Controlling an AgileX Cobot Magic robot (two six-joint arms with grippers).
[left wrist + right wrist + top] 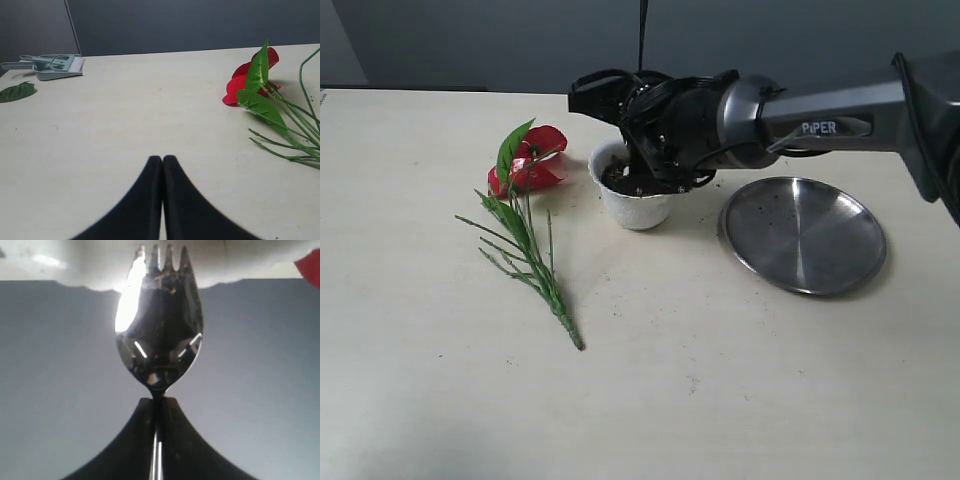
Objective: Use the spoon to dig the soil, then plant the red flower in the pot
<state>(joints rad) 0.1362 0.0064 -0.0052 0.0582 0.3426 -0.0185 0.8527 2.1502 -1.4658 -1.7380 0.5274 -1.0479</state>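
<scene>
The white pot (pixel 638 210) stands mid-table with dark soil (pixel 618 180) in it. My right gripper (pixel 588 97) hovers just above its rim, reaching in from the right. In the right wrist view this gripper (pixel 157 400) is shut on the thin handle of the shiny spoon (pixel 159 335), whose pronged tip points at a white wavy edge. The red flower (pixel 535 160) lies flat left of the pot, stems toward the front. My left gripper (pixel 162 157) is shut and empty above bare table, with the flower (pixel 250 82) off to one side. The exterior view does not show the left gripper.
An empty round steel plate (pixel 805 233) sits right of the pot. A green dustpan and brush (pixel 55 65) and a loose green leaf (pixel 17 91) lie near the table's far side in the left wrist view.
</scene>
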